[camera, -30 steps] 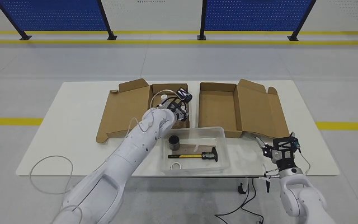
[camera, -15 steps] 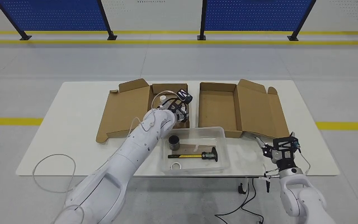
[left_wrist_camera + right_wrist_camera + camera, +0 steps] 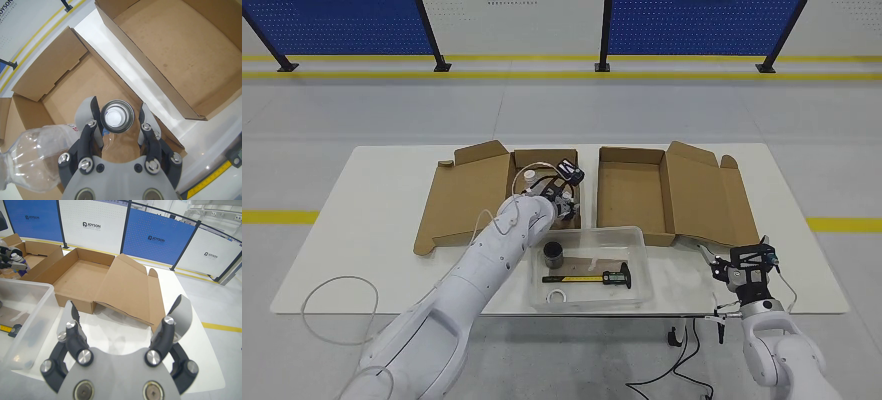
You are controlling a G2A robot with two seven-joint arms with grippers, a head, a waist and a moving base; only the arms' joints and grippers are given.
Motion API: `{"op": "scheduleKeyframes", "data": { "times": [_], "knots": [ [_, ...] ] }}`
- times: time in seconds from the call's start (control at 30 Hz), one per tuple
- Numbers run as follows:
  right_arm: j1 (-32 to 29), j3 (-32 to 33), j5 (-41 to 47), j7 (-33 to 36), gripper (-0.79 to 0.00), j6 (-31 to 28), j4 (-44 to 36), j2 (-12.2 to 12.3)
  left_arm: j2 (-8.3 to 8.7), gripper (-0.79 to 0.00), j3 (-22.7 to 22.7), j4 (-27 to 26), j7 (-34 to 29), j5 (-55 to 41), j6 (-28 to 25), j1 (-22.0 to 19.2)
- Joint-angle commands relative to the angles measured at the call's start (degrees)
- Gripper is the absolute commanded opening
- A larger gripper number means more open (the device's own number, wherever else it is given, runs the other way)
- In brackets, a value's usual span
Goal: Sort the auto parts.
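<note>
Left pincer (image 3: 118, 108) hangs over the left cardboard box (image 3: 472, 200), at 11 o'clock from the clear bin (image 3: 642, 270). Its jaws are parted around the upright spray can (image 3: 117, 116). One pad sits against the can or very nearly so, and a clear gap shows at the other. The can's base is hidden, so I cannot confirm it rests on the box floor. A clear plastic bottle (image 3: 36, 147) stands upright just beside the can.

Right pincer (image 3: 124, 308) is spread wide with nothing in it, at 4 o'clock on the table (image 3: 372, 220), near the right cardboard box (image 3: 627, 200).

Risks, as judged:
- The near pad may drag the can on lift-off. A tall, narrow can would tip.
- If the can is not yet seated, it drops and may topple.
- The bottle may tip into the can if nudged.

A caliper (image 3: 592, 278) lies in the bin.
</note>
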Motion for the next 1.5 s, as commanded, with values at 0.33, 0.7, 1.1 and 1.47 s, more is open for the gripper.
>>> {"op": "scheduleKeyframes", "data": {
  "times": [0.33,0.7,1.1,1.47],
  "knots": [
    [0.0,0.0,0.0,0.0,0.0,0.0,0.0,0.0,0.42,-0.283,-1.13,-4.47,0.16,2.81,0.72,0.54],
    [0.0,0.0,0.0,0.0,0.0,0.0,0.0,0.0,3.01,-0.028,-4.54,-18.25,-2.76,8.63,-0.61,5.12],
    [0.0,0.0,0.0,0.0,0.0,0.0,0.0,0.0,7.95,0.0,-12.06,-46.65,-8.65,17.63,-8.02,20.75],
    [0.0,0.0,0.0,0.0,0.0,0.0,0.0,0.0,10.12,0.0,-19.18,-62.07,-18.81,13.37,-10.24,32.61]
  ]
}}
